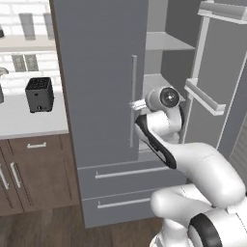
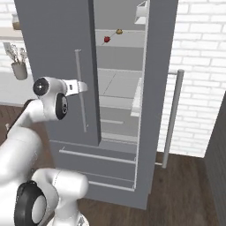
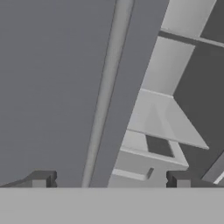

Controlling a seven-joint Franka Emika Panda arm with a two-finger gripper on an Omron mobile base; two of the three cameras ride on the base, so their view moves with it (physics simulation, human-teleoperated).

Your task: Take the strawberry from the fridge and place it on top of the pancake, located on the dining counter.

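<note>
Fridge [image 2: 57, 66] right door's swung open, strawberry [image 2: 106, 39] sits on a shelf, gripper [image 3: 111, 180] jaws wide, empty, near the left door's handle [image 3: 105, 94].

Base views flanking fridge [image 1: 103, 72] — hand view close

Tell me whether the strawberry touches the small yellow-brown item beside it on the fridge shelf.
Apart. The right base view shows the strawberry and the yellow-brown item on the same shelf of the fridge with bare shelf between them.
</note>
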